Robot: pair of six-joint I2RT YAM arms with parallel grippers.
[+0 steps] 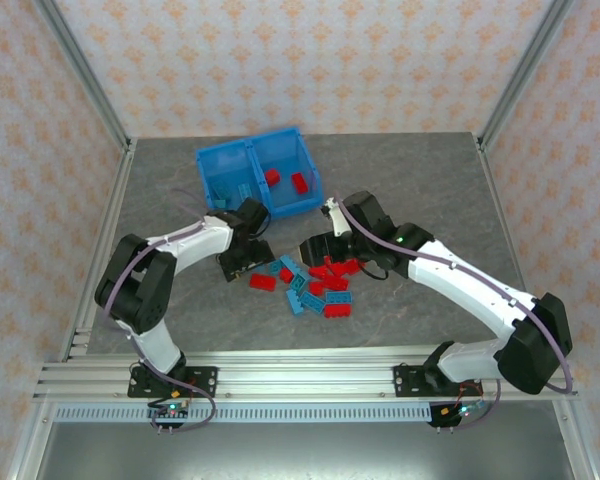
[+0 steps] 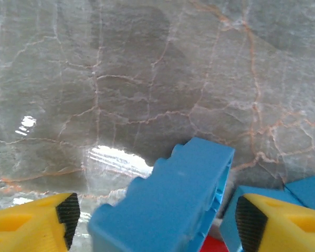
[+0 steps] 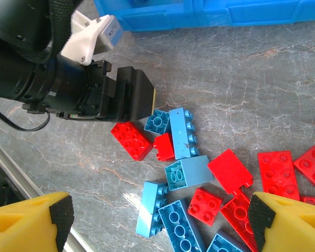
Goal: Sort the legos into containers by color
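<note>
Left fingers (image 2: 37,226): spread wide, teal-blue lego (image 2: 168,205) between them, ungripped.
Right fingers (image 3: 26,223): released, above the pile.
Legos (image 1: 315,285): red and teal, scattered on the table (image 1: 430,180).
Bin (image 1: 208,170): reds in right compartment, teal in left.

The lego pile (image 1: 315,285) crowds the middle of the marble table (image 1: 435,185). The left gripper (image 1: 242,266) stands at the pile's left edge and the right gripper (image 1: 316,249) at its far edge, so both narrow the gap toward the blue bin (image 1: 212,182). Bare table lies open at far right, at far left, and just near of the pile.
</note>
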